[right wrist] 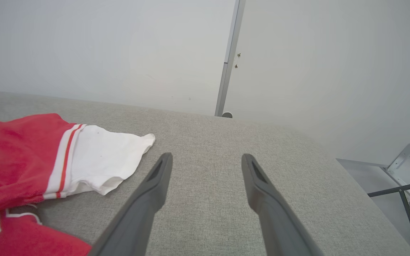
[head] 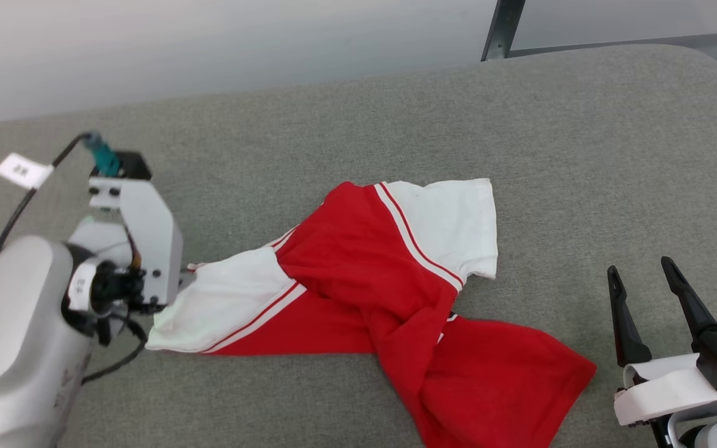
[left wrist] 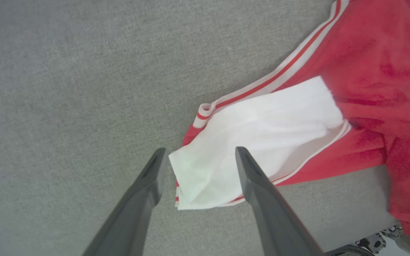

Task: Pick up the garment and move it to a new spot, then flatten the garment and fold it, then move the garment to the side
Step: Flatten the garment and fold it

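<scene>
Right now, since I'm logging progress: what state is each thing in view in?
garment: crumpled and twisted, not flattened or folded, gripped by nothing.
left gripper: open, straddling a white corner of the garment.
right gripper: open, empty, apart from the garment.

Red over the body of the garment [head: 365, 274], white on both sleeves, thin red-and-white stripes at the seams. Heathered grey on the bench [head: 551, 137]. Charcoal on the fingers of the right tool [head: 639, 264], lower right, and the left tool [left wrist: 200, 149].
</scene>
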